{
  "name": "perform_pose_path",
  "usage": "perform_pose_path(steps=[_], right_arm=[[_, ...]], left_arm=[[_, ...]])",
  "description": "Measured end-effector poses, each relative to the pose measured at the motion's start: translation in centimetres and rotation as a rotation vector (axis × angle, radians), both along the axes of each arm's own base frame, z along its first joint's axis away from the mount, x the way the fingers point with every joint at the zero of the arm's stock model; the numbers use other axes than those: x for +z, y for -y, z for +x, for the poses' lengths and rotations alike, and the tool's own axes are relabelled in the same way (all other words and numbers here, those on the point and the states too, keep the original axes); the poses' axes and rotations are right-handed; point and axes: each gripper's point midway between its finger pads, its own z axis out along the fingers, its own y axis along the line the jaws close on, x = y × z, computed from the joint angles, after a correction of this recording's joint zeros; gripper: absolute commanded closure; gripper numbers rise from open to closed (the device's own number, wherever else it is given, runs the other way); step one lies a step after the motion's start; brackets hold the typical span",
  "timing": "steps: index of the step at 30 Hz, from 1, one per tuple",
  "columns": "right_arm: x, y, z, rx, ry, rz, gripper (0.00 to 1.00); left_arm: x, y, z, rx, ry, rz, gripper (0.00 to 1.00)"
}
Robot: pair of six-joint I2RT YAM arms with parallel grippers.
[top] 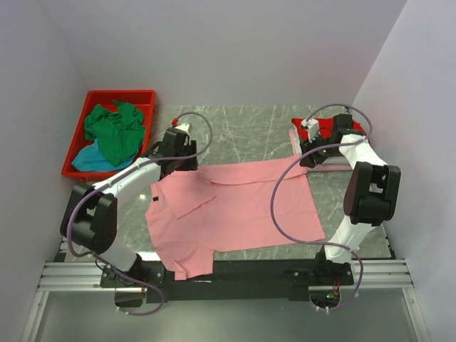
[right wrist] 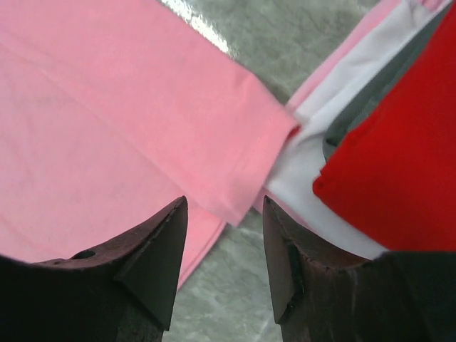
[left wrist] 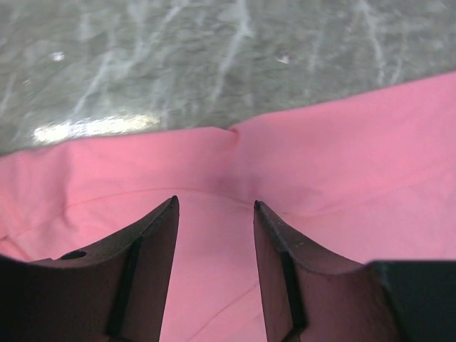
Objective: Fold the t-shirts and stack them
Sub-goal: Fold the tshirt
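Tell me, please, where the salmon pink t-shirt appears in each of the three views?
Top external: pink t-shirt spread flat, centre of the picture.
Left wrist: pink t-shirt fills the lower half.
Right wrist: pink t-shirt fills the upper left.
Shared landmark: the grey marbled table, bare beyond the shirt's edge in every view.

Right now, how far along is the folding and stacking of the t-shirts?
Done: folded shirts are stacked far right, a red shirt on top. In hand: the salmon pink shirt lies spread on the table; the left gripper and right gripper hover open over its far edge, holding nothing. Left: finish folding it, stack it, then the green shirt and teal shirt in the red bin.
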Motion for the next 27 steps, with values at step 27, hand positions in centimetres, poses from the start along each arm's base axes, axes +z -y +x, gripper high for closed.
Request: perform_pose_path(steps=[27], right_arm=[[-0.5, -2.0, 5.4, -0.148, 0.021, -0.138, 0.46]], left_arm=[[-3.7, -12.7, 0.0, 0.621, -0.063, 0.041, 0.53]])
